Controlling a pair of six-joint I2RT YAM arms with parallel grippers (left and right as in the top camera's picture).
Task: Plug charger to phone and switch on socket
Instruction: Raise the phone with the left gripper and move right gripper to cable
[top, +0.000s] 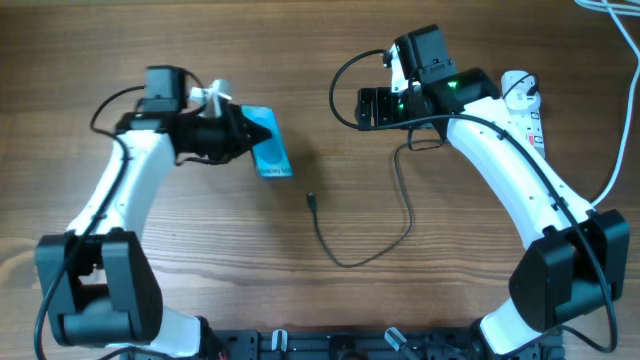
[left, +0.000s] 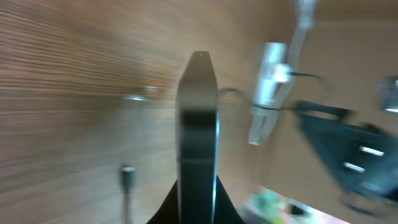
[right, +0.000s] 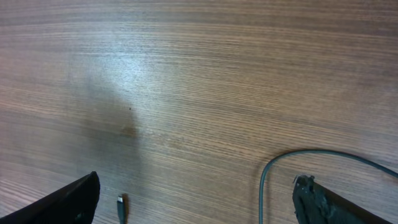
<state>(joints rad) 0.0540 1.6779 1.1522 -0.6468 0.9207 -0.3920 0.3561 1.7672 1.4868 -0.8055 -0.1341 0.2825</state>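
The phone, teal-screened, is held on edge at the left; in the left wrist view it shows edge-on as a dark upright slab. My left gripper is shut on it. The charger cable loops across the middle of the table, its metal-tipped connector lying free to the right of the phone. My right gripper hangs open and empty above the table, its fingers either side of connector and cable. The white socket lies at the far right.
The thick white cord runs from the socket along the right edge. The right arm's black gripper shows blurred in the left wrist view. Bare wooden tabletop lies between the arms.
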